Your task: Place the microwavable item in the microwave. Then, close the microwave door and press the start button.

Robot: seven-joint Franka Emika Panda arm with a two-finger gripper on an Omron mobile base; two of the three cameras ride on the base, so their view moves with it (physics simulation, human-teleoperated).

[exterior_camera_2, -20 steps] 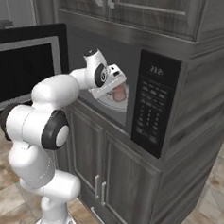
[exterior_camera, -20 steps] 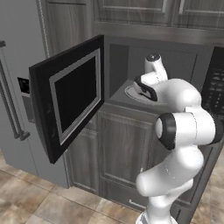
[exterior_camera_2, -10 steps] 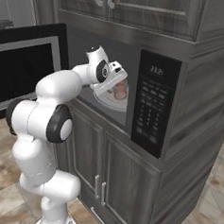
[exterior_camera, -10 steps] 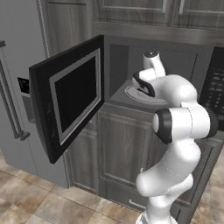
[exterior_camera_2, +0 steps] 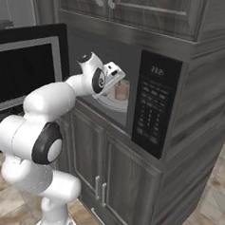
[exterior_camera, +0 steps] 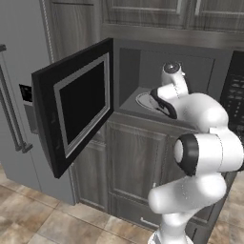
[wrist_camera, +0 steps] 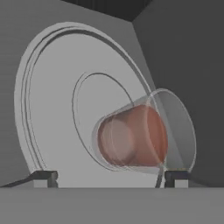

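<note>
Standing apart now, the two dark fingertips [wrist_camera: 44, 175] of the pincer [wrist_camera: 110, 176] are seen at the bottom of the hand view, one well to each side of the cup [wrist_camera: 133, 136]; a second ago the pincer was closed on the cup, and since then it has been released. The pincer is wide open and nothing is held in it. The arm has drawn back somewhat and its elbow has sunk since the earlier right base view, with the hand still reaching into the cavity of the microwave [exterior_camera_2: 155, 105] as before.

The cup is seen resting on the white turntable plate [wrist_camera: 52, 100], near its middle ring, with its pinkish-brown filling visible through the translucent wall. In the hand view it lies between the two fingertips but nearer the right-hand one, whose tip is close beside the cup's wide rim; whether the two touch cannot be told. In the right base view the cup [exterior_camera_2: 121, 91] is seen upright on the turntable [exterior_camera_2: 116, 104], just beyond the pincer [exterior_camera_2: 116, 75], to the left of the black keypad panel [exterior_camera_2: 153, 107].

The microwave door [exterior_camera: 71, 107] is swung wide open to the left, as in the earlier frames, with its dark window facing outward. In the left base view the turntable [exterior_camera: 144, 101] is partly hidden by the arm's wrist.
</note>
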